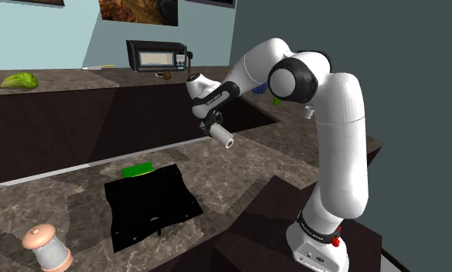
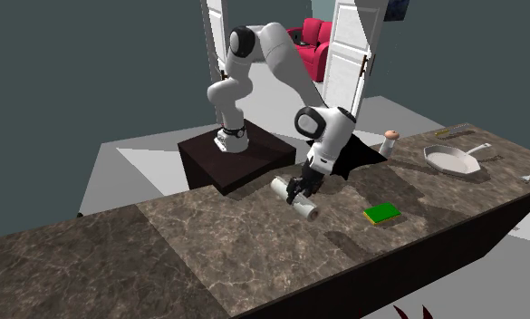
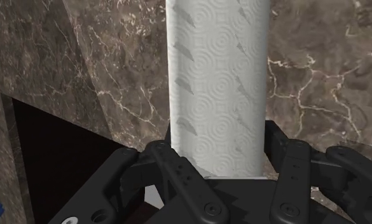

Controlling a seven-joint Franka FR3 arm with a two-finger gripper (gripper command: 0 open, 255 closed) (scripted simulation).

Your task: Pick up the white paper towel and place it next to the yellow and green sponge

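Observation:
The white paper towel roll [image 3: 217, 83], embossed with ring patterns, is clasped between my black fingers and sticks out lengthwise past them. My gripper [image 1: 212, 124] holds the roll [image 1: 222, 137] in the air above the dark marble counter. The yellow and green sponge [image 1: 137, 169] lies flat on the counter, below the roll and toward the shoulder view's left, at the far edge of a black cloth. In the second exterior view the gripper [image 2: 300, 188] carries the roll [image 2: 294, 199] just above the counter, with the sponge [image 2: 381, 214] off to the right.
A black cloth lies on the counter near the sponge. A pepper grinder [image 1: 46, 247] stands at the front left. On the back counter are a microwave [image 1: 158, 56] and a green vegetable [image 1: 19, 79]. A white pan [image 2: 453, 160] lies farther right.

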